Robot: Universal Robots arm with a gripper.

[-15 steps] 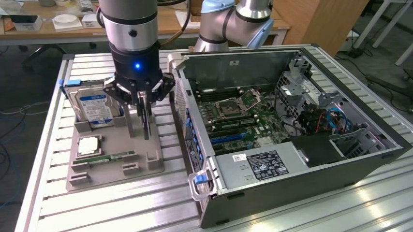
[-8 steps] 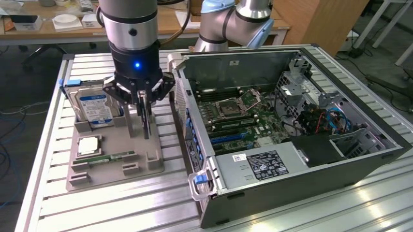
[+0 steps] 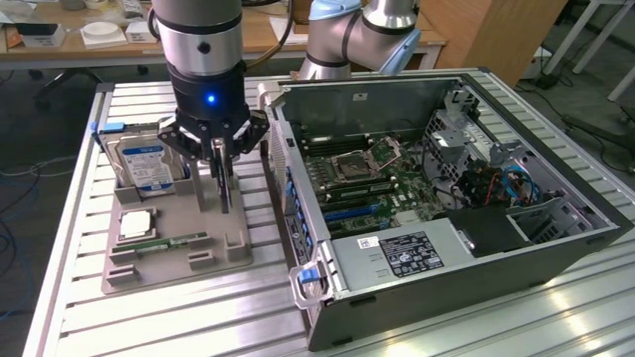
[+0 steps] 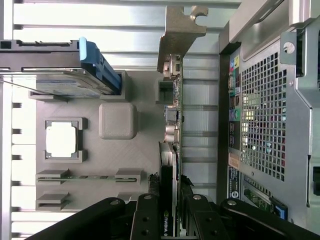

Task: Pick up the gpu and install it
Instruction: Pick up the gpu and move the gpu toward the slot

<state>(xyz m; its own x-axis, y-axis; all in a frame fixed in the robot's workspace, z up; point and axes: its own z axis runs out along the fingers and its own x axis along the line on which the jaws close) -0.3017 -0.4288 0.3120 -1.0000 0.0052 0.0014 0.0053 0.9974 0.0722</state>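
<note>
The gripper (image 3: 220, 158) is clamped on the gpu's (image 3: 226, 190) top edge, the card upright just below its fingers, over the tray (image 3: 169, 238). With so thin a hold, it could tilt and snag the case (image 3: 496, 275) alongside.

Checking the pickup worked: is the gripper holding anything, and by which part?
The gripper grips the gpu, a flat green card with black cooler and silver end bracket, across both faces at its upper edge.
</note>
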